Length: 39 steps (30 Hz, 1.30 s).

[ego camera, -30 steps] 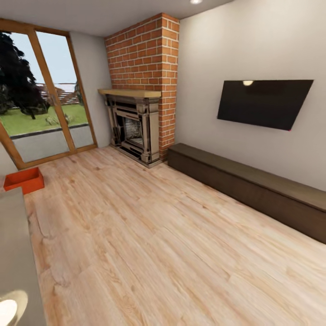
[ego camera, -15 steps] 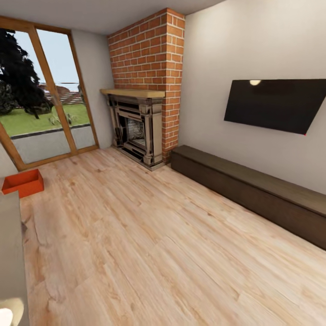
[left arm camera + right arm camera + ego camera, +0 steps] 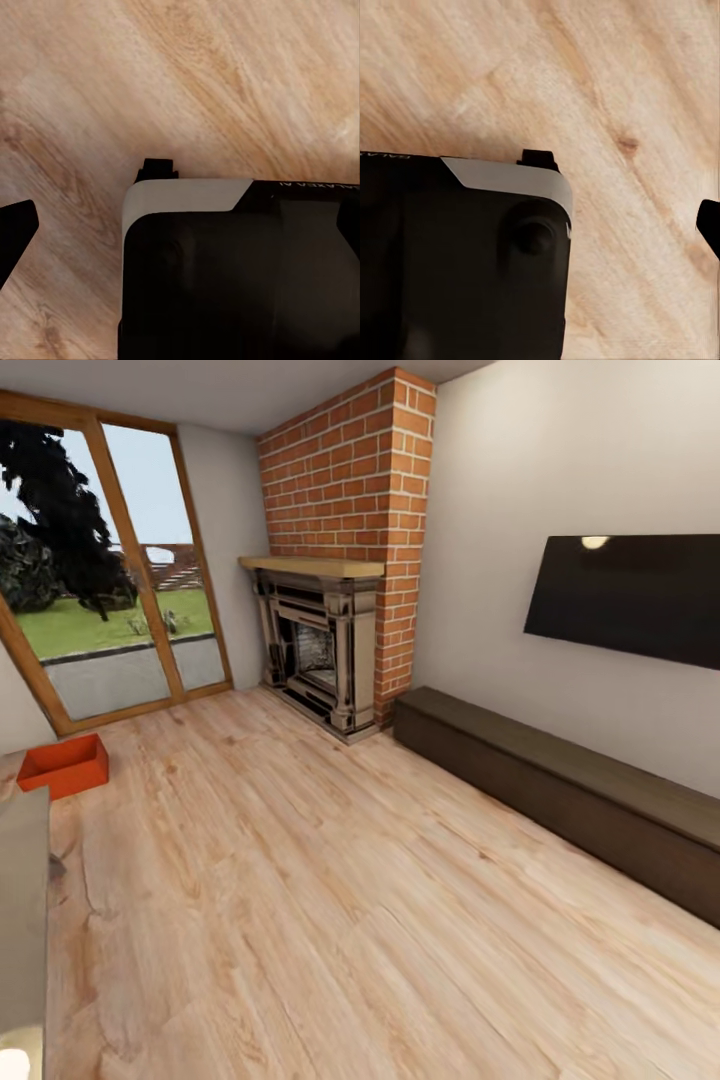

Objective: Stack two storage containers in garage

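Observation:
One orange-red storage container (image 3: 65,765) sits on the light wood planks of the living room, at the far left of the head view near the glass doors. It is upright, open-topped and looks empty. In the left wrist view, my left gripper (image 3: 182,225) hangs over the wood floor and the robot's dark base, with one black fingertip (image 3: 15,229) at the picture's edge, so it stands open with nothing in it. The right wrist view shows my right gripper (image 3: 540,225) likewise open and empty above the planks, with a fingertip (image 3: 710,223) at the edge.
A brick fireplace (image 3: 335,650) stands in the far corner. A long dark low cabinet (image 3: 560,785) runs along the right wall under a wall TV (image 3: 630,598). Glass doors (image 3: 110,570) are at the back left. A grey surface (image 3: 22,910) edges in at the left.
The whole head view has shifted: the fireplace, TV and container now sit further right, so the camera has turned left. Nothing in the room has moved.

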Tool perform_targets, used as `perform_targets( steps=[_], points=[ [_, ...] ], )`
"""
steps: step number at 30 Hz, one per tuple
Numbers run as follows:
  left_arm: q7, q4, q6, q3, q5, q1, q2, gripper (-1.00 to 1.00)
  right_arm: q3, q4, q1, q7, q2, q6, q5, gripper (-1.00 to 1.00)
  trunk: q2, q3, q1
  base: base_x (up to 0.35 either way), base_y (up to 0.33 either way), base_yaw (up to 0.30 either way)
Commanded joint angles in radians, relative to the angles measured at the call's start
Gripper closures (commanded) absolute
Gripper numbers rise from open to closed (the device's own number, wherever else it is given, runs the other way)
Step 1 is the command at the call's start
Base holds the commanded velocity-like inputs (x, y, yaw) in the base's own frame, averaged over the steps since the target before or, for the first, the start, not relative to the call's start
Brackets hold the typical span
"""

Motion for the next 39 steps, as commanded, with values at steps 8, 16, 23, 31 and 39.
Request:
perform_targets(
  steps=[8, 16, 23, 31, 39],
  points=[
    [0.001, 0.000, 0.002, 0.000, 0.005, -0.001, 0.000, -1.00, 0.008, 0.003, -0.001, -0.001, 0.000, -0.006, -0.010, -1.00, -0.001, -0.001, 0.001, 0.321, 0.000, 0.235],
    [0.001, 0.000, 0.002, 0.000, 0.005, -0.001, 0.000, -1.00, 0.008, 0.003, -0.001, -0.001, 0.000, -0.006, -0.010, -1.00, -0.001, -0.001, 0.001, 0.322, 0.000, 0.134],
    [0.001, 0.000, 0.002, 0.000, 0.005, -0.001, 0.000, -1.00, 0.008, 0.003, -0.001, -0.001, 0.000, -0.007, -0.011, -1.00, -0.001, -0.001, 0.001, 0.321, 0.000, 0.010],
    [0.001, 0.000, 0.002, 0.000, 0.005, -0.001, 0.000, -1.00, 0.008, 0.003, -0.001, -0.002, 0.000, -0.004, -0.011, -1.00, -0.001, -0.001, 0.001, 0.321, 0.000, 0.216],
    [0.001, 0.000, 0.002, 0.000, 0.005, -0.001, 0.000, -1.00, 0.008, 0.003, -0.001, -0.002, 0.000, -0.004, -0.011, -1.00, -0.001, -0.001, 0.001, 0.321, 0.000, 0.266]
  ],
)
